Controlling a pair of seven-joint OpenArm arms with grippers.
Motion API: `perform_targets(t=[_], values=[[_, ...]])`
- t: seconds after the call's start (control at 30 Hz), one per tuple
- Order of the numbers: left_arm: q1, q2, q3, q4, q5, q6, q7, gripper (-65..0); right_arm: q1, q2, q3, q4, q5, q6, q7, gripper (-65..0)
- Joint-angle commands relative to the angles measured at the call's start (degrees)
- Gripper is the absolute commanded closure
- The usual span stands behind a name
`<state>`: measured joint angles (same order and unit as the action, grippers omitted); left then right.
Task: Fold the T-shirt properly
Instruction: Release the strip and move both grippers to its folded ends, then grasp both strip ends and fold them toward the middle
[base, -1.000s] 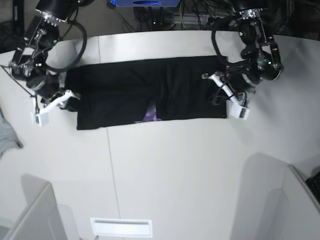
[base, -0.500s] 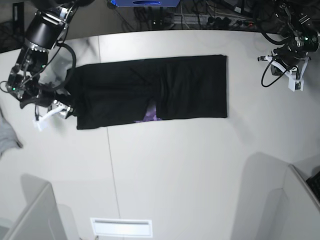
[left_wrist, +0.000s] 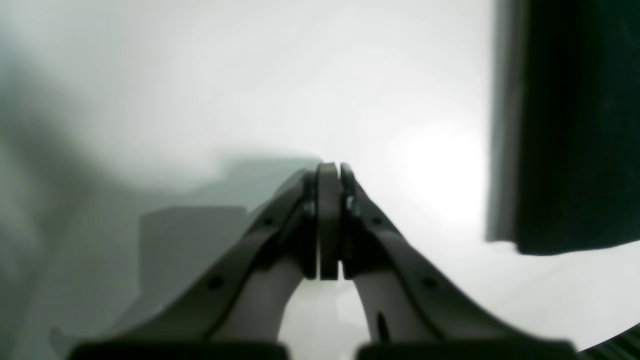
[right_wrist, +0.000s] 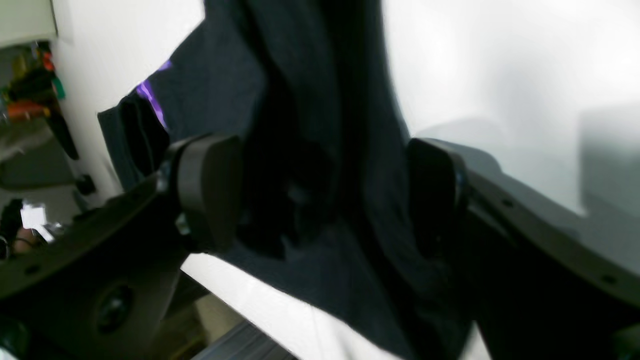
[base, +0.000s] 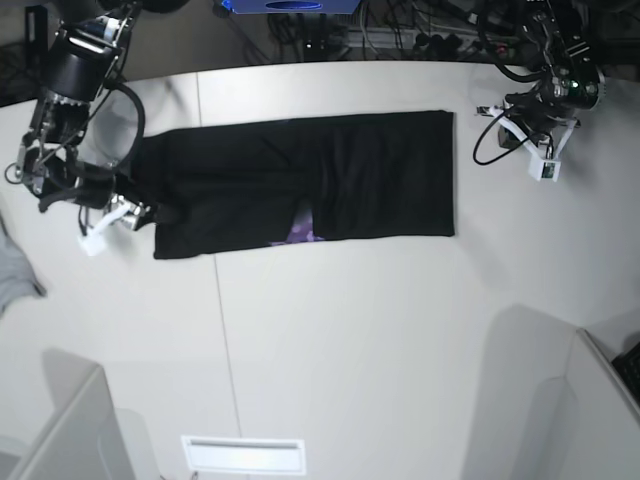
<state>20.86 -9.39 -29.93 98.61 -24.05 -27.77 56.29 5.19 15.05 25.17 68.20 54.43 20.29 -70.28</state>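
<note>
While right claw (right_wrist: 320, 195) gapes wide astride T-shirt (base: 300, 180) edge, left claw (left_wrist: 329, 220) clamped empty, beside T-shirt's opposite end, over worktop (base: 380, 330).

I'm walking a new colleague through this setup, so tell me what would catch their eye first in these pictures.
The T-shirt stands out first: a long black band folded across the middle of the white table, with a bit of purple print peeking out at its near edge. At its end on the base view's left, the right gripper has its fingers spread wide over the cloth. The left gripper is shut and empty, off the shirt's other end.
</note>
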Motion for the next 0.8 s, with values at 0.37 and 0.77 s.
perform_targets(t=[0.37,0.77], values=[[-4.4,-0.5,7.5,-9.0,-0.2,0.2,-3.3,0.0,-2.2,1.1,-4.8,0.0,-0.9,0.1,1.1,-47.1],[-6.8,-0.4,15.8,-15.0,-0.3,4.3,-7.4,0.0,-1.0,-0.4,-4.6,0.5,-10.1,0.0,1.7,0.0]])
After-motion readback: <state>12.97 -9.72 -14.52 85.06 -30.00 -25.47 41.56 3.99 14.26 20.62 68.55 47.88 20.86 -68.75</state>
